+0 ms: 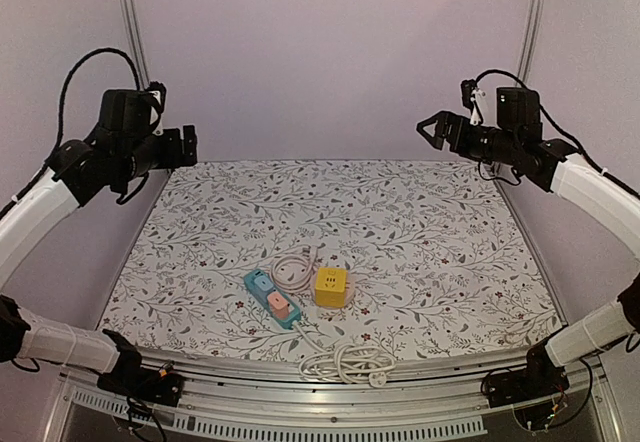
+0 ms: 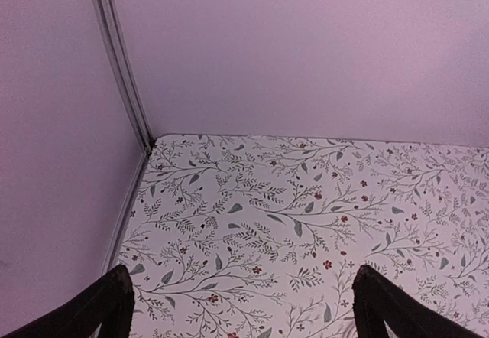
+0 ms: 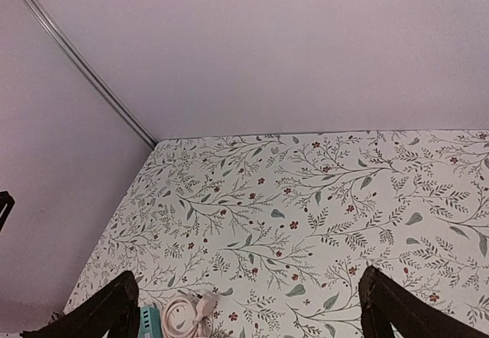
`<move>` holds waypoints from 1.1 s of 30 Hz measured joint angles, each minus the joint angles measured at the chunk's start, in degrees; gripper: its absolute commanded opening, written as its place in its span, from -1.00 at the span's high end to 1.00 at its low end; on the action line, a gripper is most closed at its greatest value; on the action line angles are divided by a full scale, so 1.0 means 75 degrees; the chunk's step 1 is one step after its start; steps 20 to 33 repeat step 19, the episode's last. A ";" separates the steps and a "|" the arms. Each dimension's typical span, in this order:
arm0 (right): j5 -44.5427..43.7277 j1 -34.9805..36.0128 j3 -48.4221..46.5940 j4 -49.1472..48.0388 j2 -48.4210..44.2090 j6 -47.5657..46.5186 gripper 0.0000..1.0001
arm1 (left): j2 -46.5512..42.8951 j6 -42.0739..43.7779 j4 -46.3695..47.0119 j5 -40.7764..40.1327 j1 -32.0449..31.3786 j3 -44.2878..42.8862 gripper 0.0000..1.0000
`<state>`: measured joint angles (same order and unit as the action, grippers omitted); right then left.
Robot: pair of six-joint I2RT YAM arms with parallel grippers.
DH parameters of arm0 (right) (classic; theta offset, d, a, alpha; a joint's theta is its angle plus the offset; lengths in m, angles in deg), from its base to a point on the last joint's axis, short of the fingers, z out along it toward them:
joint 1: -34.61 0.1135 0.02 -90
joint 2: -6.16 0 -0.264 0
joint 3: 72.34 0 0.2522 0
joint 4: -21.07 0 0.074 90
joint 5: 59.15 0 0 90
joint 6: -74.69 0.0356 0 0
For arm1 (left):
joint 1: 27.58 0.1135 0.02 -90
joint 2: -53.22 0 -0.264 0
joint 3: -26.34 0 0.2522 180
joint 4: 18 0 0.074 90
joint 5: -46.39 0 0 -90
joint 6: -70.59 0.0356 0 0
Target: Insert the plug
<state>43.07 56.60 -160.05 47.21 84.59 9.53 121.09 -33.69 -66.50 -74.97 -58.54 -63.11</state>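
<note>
- Left gripper (image 1: 190, 147), fingers spread wide and empty, hangs high over the far-left corner of the table (image 1: 450, 262), well clear of the work.
- Teal power strip (image 1: 271, 299) lies sockets-up near the front edge, apparently for easy reach.
- White plug (image 1: 306, 254) rests by its coiled cord just behind the strip, seemingly not inserted.
- Right gripper (image 1: 425, 132), equally agape and empty, is raised at far right.

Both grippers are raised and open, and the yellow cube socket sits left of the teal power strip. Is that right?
No. The top external view shows the yellow cube socket right of the teal power strip, not left. The left gripper and right gripper are raised and open.
</note>
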 measured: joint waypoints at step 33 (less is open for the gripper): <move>-0.0251 0.0000 0.1941 -0.0973 -0.1099 0.0708 -0.98 | -0.0597 -0.1390 0.0230 -0.0087 0.0286 0.0385 -0.99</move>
